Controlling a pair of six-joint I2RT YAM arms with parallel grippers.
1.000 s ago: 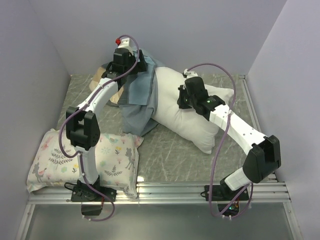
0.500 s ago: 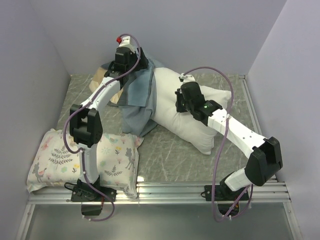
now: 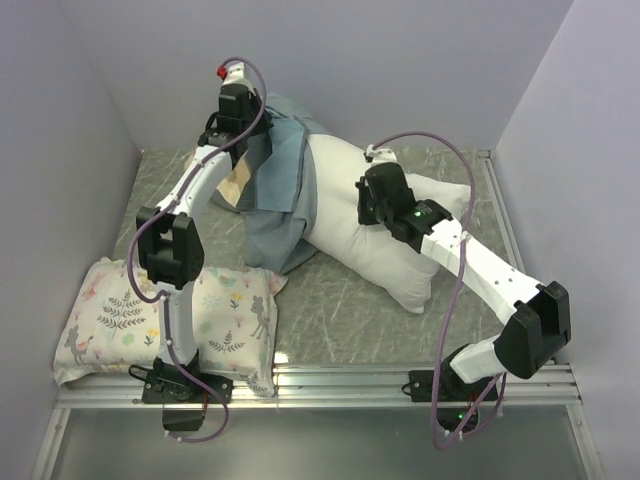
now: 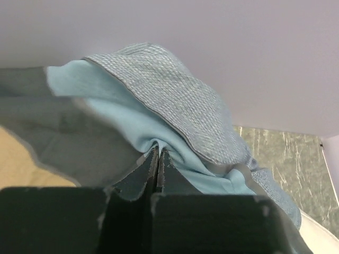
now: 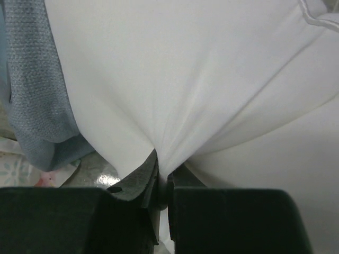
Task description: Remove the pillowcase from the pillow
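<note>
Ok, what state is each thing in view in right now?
pillowcase: partly off, bunched over the far-left end of the pillow.
pillow: mostly bare, lying down.
left hand: shut on the pillowcase.
right hand: shut on the pillow.
floral pillow: lying flat, neither hand on it.

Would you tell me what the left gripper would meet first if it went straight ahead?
The left gripper would meet the bunched pillowcase it pinches; behind that, probably the back wall.

Up at the back wall, the left gripper (image 3: 250,128) is buried in the bunched grey-blue pillowcase (image 3: 275,190). The right gripper (image 3: 371,208) pinches the white pillow (image 3: 400,255), which is mostly bare. A floral cushion (image 3: 225,310) lies by the left arm's base.
</note>
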